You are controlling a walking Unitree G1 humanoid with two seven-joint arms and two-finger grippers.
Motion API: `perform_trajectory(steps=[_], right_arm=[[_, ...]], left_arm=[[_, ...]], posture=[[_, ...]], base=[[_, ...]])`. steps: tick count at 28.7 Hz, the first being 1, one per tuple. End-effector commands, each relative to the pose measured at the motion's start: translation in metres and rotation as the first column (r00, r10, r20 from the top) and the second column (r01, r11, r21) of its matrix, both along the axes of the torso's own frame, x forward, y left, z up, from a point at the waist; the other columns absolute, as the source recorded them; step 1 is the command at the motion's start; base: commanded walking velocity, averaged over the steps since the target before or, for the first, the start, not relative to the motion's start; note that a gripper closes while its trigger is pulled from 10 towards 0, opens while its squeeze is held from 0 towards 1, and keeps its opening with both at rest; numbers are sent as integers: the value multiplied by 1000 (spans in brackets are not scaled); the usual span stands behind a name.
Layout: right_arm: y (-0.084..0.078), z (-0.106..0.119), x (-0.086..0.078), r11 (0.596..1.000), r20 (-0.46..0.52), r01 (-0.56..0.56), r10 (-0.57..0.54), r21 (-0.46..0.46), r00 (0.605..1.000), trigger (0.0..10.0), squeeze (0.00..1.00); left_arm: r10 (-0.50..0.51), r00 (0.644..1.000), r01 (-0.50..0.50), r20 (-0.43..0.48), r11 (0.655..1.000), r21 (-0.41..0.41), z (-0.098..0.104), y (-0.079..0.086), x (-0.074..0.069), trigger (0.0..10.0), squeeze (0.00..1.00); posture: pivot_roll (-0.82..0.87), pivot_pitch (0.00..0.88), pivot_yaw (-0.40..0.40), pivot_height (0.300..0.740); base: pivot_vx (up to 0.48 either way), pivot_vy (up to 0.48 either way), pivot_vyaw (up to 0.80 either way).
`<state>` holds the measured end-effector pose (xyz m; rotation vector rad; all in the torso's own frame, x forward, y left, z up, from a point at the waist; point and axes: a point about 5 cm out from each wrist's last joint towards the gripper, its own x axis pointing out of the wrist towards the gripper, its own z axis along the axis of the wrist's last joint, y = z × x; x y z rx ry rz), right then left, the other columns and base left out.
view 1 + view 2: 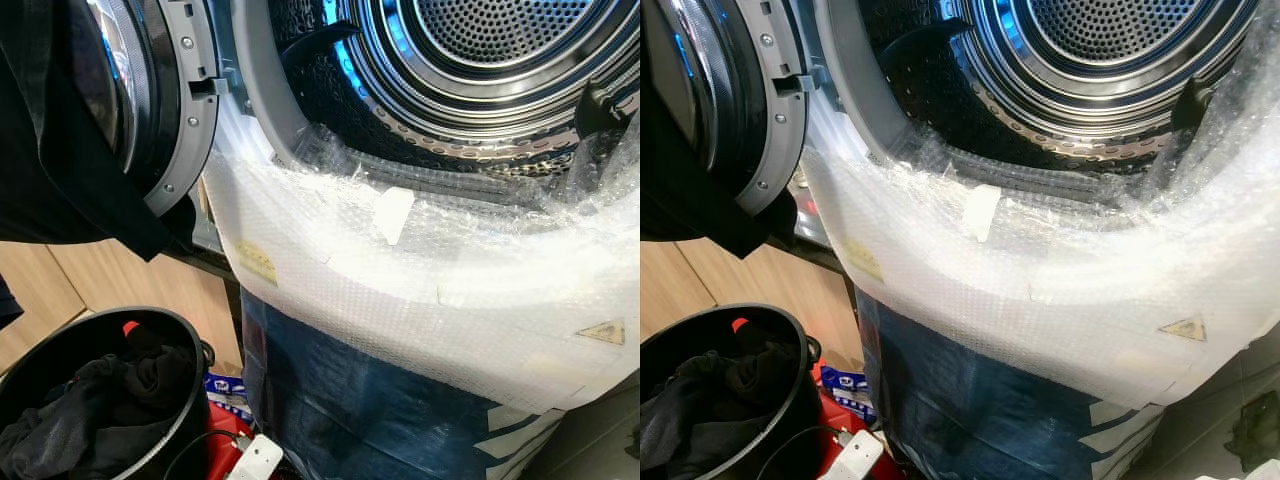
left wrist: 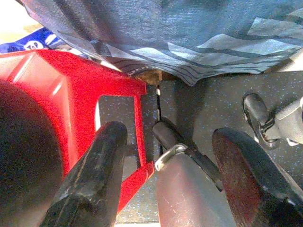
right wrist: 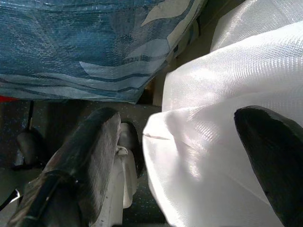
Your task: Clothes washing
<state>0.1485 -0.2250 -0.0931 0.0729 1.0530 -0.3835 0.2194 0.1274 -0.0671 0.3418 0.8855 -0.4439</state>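
The washing machine's door (image 1: 185,110) stands swung to the left, and the steel drum (image 1: 500,60) looks bare inside. A dark garment (image 1: 60,160) hangs across the door at the upper left. Low on the left, a black bucket (image 1: 185,335) holds dark clothes (image 1: 110,400). My left gripper (image 2: 168,142) hangs open near the floor beside a red stool (image 2: 71,80), holding nothing. My right gripper (image 3: 180,118) is open too, over a white plastic sheet (image 3: 213,142), with nothing between its fingers.
Bubble wrap (image 1: 400,280) covers the machine's front below the opening, with a blue tarp (image 1: 350,410) under it. A white part (image 1: 255,458) and a cable of my left gripper show by the bucket. Wooden cabinet fronts (image 1: 100,280) stand at the left. My own foot (image 2: 184,189) rests on the dark floor.
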Motion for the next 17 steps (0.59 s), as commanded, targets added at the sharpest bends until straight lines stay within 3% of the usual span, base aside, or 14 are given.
perform_trajectory(steps=[1,8,17], right_arm=[[48,3,26,954,63,-294,290,62,955,10000,0],[50,8,35,954,111,-291,282,78,953,10000,0],[47,8,34,952,113,-297,288,73,951,10000,0]], left_arm=[[294,954,-295,64,956,2,10,63,11,10000,0],[304,950,-304,69,952,-14,12,60,15,10000,0],[273,960,-271,54,962,-41,10,50,14,10000,0]], posture=[[144,7,56,740],[127,0,38,740],[98,0,29,740]], base=[[0,0,0],[0,0,0],[0,0,0]])
